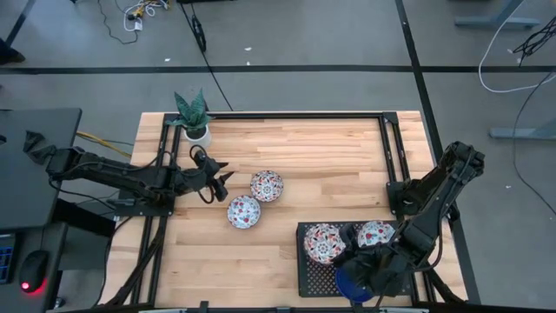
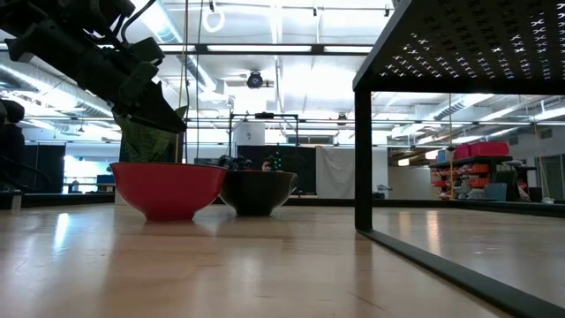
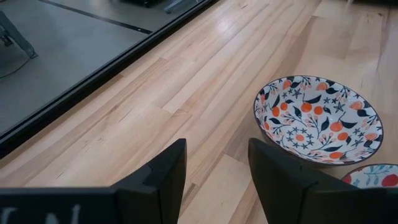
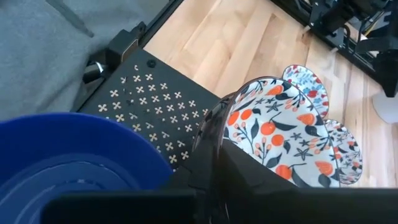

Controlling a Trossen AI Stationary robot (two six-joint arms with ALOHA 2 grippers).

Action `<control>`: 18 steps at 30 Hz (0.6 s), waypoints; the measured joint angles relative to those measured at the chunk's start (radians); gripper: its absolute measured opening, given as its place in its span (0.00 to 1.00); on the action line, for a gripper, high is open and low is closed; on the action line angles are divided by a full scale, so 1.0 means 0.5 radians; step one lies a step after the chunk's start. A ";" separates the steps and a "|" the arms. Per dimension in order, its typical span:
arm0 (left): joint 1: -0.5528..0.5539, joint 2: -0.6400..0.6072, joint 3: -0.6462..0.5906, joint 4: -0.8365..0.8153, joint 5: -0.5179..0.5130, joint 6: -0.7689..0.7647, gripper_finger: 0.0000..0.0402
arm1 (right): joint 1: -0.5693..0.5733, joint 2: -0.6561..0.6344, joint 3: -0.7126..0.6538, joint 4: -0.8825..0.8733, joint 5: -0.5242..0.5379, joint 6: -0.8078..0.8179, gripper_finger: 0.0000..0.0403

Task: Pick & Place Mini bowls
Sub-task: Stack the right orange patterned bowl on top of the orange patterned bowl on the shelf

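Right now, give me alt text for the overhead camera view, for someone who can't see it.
Overhead view of a wooden table: the right pincer sits at the rim of a floral mini bowl on a black perforated rack that also holds a blue bowl and another floral bowl. The left pincer, open, points at two more floral bowls on the table; a potted plant stands behind.

I can't read any words or numbers here. On the dark bar of my left claw point(image 3: 211, 186) I see the tops of a few white letters, but they are cut off. Far back in the room there are shelves with bright boxes point(image 2: 481, 168), and any labels there are too small for me to read.
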 joint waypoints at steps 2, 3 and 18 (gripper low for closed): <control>0.000 0.000 0.000 0.000 0.000 0.000 0.44 | -0.006 0.000 -0.001 0.016 0.002 0.047 0.09; 0.000 0.000 0.000 0.000 0.000 0.000 0.44 | -0.007 -0.001 -0.001 0.023 0.004 0.074 0.10; -0.001 0.000 0.000 0.000 0.000 0.000 0.44 | -0.013 -0.073 -0.004 0.144 -0.103 0.095 0.35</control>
